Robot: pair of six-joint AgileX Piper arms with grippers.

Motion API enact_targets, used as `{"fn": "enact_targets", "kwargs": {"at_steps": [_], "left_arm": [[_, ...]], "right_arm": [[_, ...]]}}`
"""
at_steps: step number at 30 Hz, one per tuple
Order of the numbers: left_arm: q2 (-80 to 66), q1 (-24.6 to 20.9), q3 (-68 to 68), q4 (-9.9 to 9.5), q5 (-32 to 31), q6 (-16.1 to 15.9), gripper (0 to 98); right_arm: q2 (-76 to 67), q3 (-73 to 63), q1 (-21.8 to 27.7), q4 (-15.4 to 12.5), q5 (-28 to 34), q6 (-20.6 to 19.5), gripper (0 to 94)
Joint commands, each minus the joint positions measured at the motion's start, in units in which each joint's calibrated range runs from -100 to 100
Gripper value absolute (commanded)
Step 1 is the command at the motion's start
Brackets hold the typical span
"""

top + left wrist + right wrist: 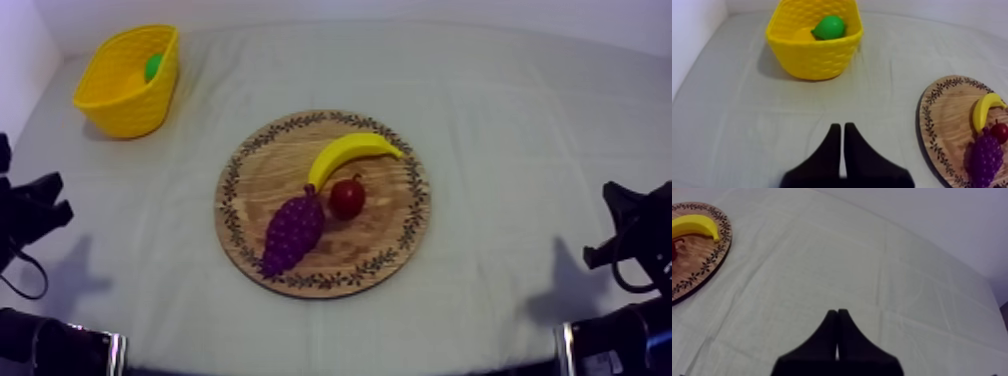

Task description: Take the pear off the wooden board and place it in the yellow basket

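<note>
1. The pear (152, 67) lies inside the yellow basket (125, 108). The basket stands at the upper left of the top view, close to the desk's (520, 120) far left corner and near the wall (20, 50).
2. The wooden board (395, 245) sits at the centre of that frame, well apart from the basket, with bare cloth all round its rim.
3. On the board, the banana (352, 152) lies across the far half with the small red fruit (347, 197) just below it. The grapes (293, 232) slant toward the lower left rim, just beside the red fruit.
4. The left claw (840, 126) is closed on nothing, its fingers pressed together in a narrow wedge. It hangs over open cloth and points toward the basket, with the board's edge off to one side.
5. The right claw (837, 311) is also closed and holds nothing. It is over a broad bare stretch of cloth, with the board's rim well away.
6. In the top view, the left arm (30, 215) and right arm (630, 235) sit low at the frame's left and right edges, well apart from the board.
</note>
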Motion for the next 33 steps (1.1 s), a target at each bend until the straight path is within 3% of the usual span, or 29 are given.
{"fn": "enact_targets", "kwargs": {"at_steps": [1, 10, 19, 29, 33], "left_arm": [[-2.7, -0.3, 3.8, -0.42, -0.7, 0.5, 0.0], [-10.8, -1.7, 11.7, -1.63, -6.9, 0.7, 0.0], [-18.3, -3.0, 12.4, -2.13, -4.4, 0.3, 0.0], [-20.0, -3.1, 12.8, -2.12, -4.2, 8.5, 0.0], [-20.0, -3.1, 12.9, -2.12, -4.2, 9.7, 0.0]], "right_arm": [[0.0, 0.0, 0.0, 0.0, 0.0, 0.0, 0.4], [0.0, 0.0, 0.0, 0.0, 0.0, 0.0, 0.4], [0.0, 0.0, 0.0, 0.0, 0.0, 0.0, 0.4], [0.0, 0.0, 0.0, 0.0, 0.0, 0.0, 0.4], [0.0, 0.0, 0.0, 0.0, 0.0, 0.0, 0.4]]}}
